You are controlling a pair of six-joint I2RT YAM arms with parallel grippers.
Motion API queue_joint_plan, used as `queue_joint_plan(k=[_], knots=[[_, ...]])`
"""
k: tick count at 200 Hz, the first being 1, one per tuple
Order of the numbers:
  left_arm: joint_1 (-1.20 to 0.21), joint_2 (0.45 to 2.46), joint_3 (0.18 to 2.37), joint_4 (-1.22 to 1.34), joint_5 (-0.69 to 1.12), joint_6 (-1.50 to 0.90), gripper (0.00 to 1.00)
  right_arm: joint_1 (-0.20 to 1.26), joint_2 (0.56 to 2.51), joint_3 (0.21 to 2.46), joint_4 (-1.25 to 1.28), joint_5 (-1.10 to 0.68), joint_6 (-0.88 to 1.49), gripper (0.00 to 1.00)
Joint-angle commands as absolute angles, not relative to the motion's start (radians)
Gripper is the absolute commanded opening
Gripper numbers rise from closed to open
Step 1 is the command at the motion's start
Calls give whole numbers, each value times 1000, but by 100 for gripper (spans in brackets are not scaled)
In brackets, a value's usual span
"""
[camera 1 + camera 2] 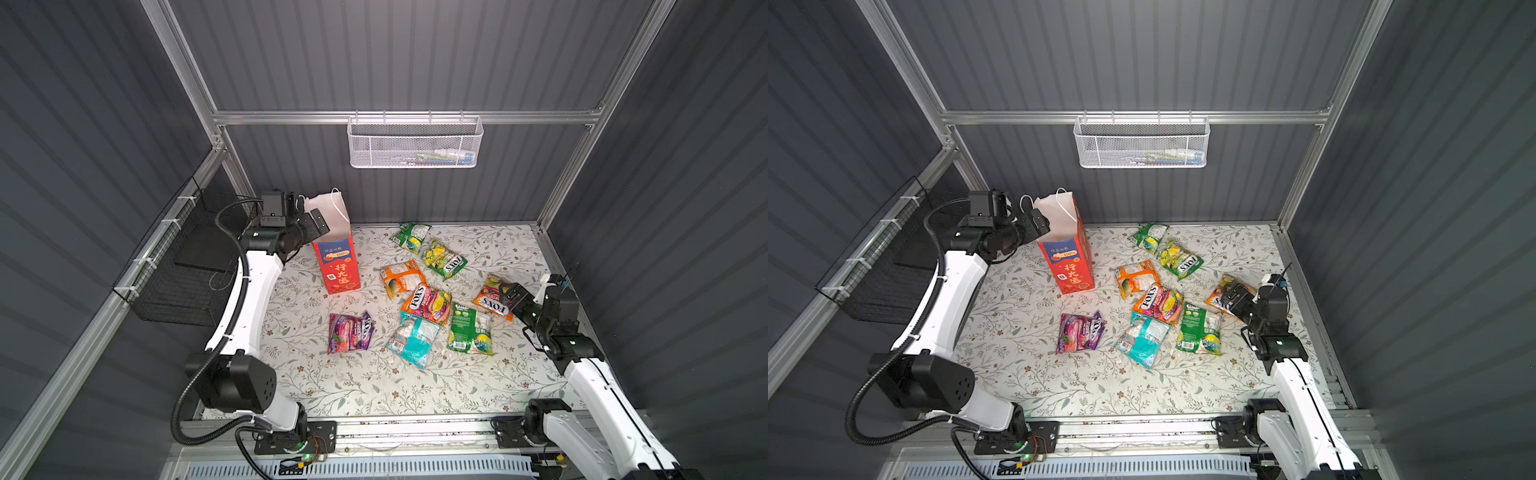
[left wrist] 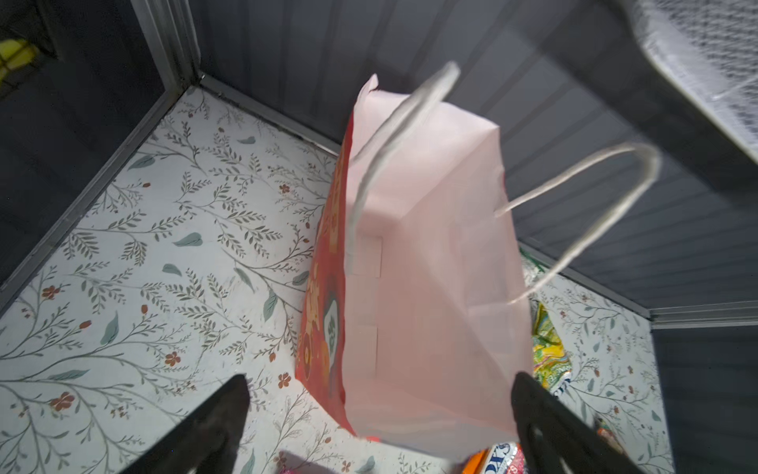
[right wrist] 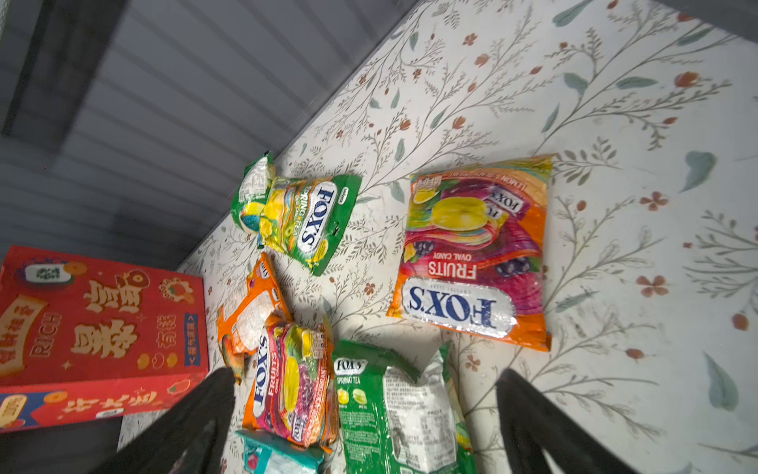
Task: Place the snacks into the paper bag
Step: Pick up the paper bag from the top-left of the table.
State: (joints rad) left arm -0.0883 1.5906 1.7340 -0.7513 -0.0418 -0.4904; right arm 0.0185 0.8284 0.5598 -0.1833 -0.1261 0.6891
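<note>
the red paper bag [image 1: 337, 266] stands upright near the back left of the floral tabletop [image 1: 332, 386], its mouth open, white inside, cord handles sticking up. the left gripper [image 1: 316, 222] hangs level with the bag's rim on its left side, jaws spread wide and holding nothing. in the left wrist view the open mouth sits between the two black fingers [image 2: 221, 410] (whether either one touches the paper, i cannot tell).

all eight snacks lie on the table, outside the bag. a purple packet [image 1: 350, 332] lies alone in front of the bag. to its right is a cluster: an orange packet [image 1: 401, 277] partly under a fox's fruits packet [image 1: 428, 303], which touches a teal packet [image 1: 413, 338], with a green spring tea packet [image 1: 471, 330] just beside them. near the back wall a green packet [image 1: 411, 237] touches a yellow-green fox's packet [image 1: 444, 257].

the right gripper [image 1: 513, 297] hangs over a second fox's fruits packet [image 1: 487, 297] by the right edge, jaws wide apart and gripping nothing. a white mesh basket [image 1: 415, 145] hangs on the back wall, a black wire basket [image 1: 187, 266] on the left wall.
</note>
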Motion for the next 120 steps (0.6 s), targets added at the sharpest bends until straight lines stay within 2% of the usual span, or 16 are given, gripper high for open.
queue_joint_plan(k=[1,34,62,95,120], knots=[[-84,1665,1828,-868,-86,-479,99,33,810,565,-229,-178,636,99],[-87,1778,1941,-919,-117,-489,89,54,787,578,-243,-192,610,99],[-87,1832,1997,-931,-144,-497,77,66,782,575,-232,-204,606,99],[-87,1893,2070,-962,-156,-502,51,67,796,571,-217,-235,613,99],[-87,1925,2111,-978,-161,-497,39,67,792,571,-216,-238,615,99]])
